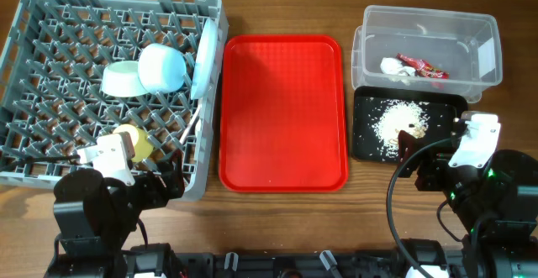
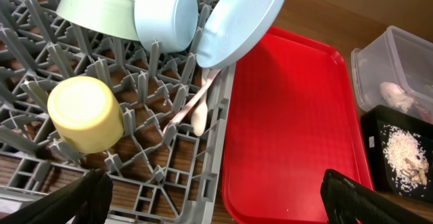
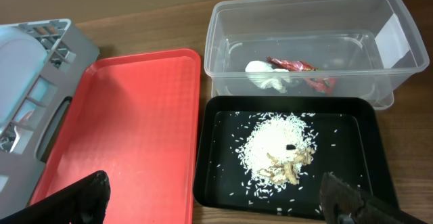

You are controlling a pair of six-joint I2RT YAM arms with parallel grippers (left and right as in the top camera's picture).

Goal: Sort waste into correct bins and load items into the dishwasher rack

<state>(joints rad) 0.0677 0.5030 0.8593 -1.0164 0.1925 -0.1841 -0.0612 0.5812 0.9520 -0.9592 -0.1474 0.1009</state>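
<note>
The grey dishwasher rack [image 1: 50,26] holds a pale blue plate [image 1: 203,60] on edge, a pale blue bowl [image 1: 161,67], a pale green bowl [image 1: 124,79], a yellow-green cup [image 1: 139,140] and white cutlery [image 2: 196,105]. The clear tub [image 1: 429,22] holds the red wrapper [image 1: 423,66] and white tissue [image 1: 395,66]. The black tray [image 1: 370,144] holds beige food scraps [image 3: 287,166] on white rice. My left gripper [image 2: 216,200] is open and empty over the rack's near right corner. My right gripper [image 3: 216,197] is open and empty at the black tray's near edge.
A red serving tray [image 1: 282,110] lies bare between the rack and the bins. The wooden table [image 1: 286,1] shows around them. Both arm bases sit at the front edge.
</note>
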